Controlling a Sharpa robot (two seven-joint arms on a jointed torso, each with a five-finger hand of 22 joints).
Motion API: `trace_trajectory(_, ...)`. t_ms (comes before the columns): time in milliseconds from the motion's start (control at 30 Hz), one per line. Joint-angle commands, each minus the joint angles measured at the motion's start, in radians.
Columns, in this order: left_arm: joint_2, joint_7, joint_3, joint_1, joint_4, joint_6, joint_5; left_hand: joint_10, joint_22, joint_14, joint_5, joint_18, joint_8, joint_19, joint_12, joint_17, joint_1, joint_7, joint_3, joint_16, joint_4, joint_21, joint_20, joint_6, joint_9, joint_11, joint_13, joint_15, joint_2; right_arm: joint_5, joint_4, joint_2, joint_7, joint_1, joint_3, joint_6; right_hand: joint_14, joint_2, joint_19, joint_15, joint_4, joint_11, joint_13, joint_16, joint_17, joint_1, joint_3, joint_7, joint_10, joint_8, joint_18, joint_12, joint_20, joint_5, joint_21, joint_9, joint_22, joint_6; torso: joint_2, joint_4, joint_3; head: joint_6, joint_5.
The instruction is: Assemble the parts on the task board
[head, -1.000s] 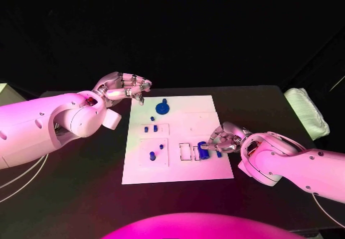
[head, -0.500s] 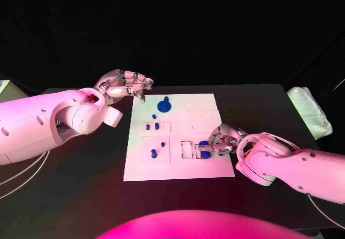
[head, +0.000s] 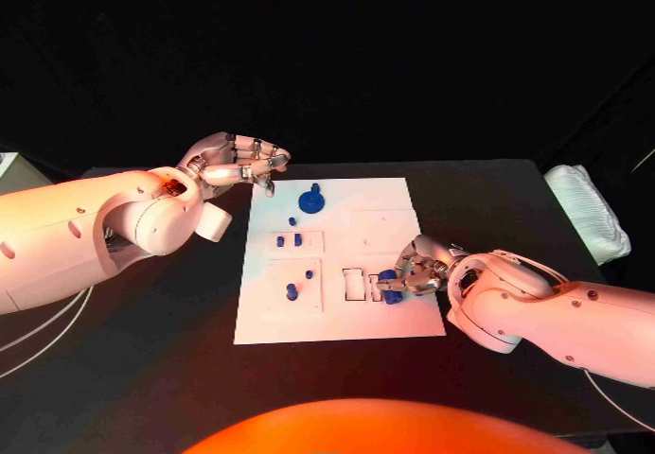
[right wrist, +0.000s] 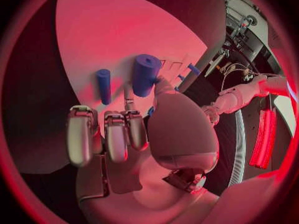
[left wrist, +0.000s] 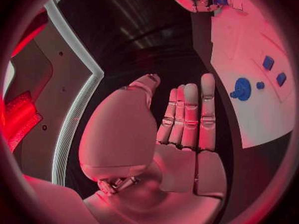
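Right hand (head: 416,268) lower, over blue part (head: 388,285)

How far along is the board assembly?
Early to midway, I'd judge. Small blue pegs already stand in the task board. In hand: the right hand is at a blue cylinder by the slots. Left: the knobbed part lies loose at the far edge; the left hand holds nothing.

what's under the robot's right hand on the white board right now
The right hand sits over the task board, at a blue cylinder standing beside a thinner blue peg. It grips the cylinder.
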Motion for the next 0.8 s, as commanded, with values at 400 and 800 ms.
trace_trajectory(400,0.005,-0.002,0.001,0.000,-0.003,0.017,-0.004,0.000,-0.002,0.006,-0.003,0.014,0.005,0.006,0.001,0.001,0.003,-0.001,-0.002,-0.004,-0.003,-0.004,-0.003,-0.005,0.001,0.001,0.001,0.002,0.007,0.210,0.065,-0.031,0.046,0.036,-0.002,-0.107,0.102,-0.047,0.051,-0.014,-0.001,-0.013,0.176,0.004,0.252,0.024,0.195,-0.007,0.041,-0.007,-0.015,-0.007,-0.010,0.188,0.002,-0.025,0.147,0.022,-0.001,-0.0012,-0.0006,0.005,-0.002)
trace_trajectory(800,0.009,-0.005,0.001,0.000,-0.006,0.019,-0.004,-0.001,-0.002,0.006,-0.003,0.014,0.006,0.007,0.000,0.002,0.005,-0.001,-0.001,-0.005,-0.003,-0.004,-0.003,-0.004,0.001,0.001,0.002,0.002,0.009,0.353,0.109,-0.022,0.055,0.073,0.000,-0.102,0.102,-0.061,0.050,-0.013,0.000,-0.012,0.175,0.003,0.251,-0.012,0.237,-0.006,0.040,-0.006,-0.015,-0.010,-0.009,0.187,-0.001,-0.028,0.146,0.025,0.000,-0.0004,-0.0003,0.009,-0.003)
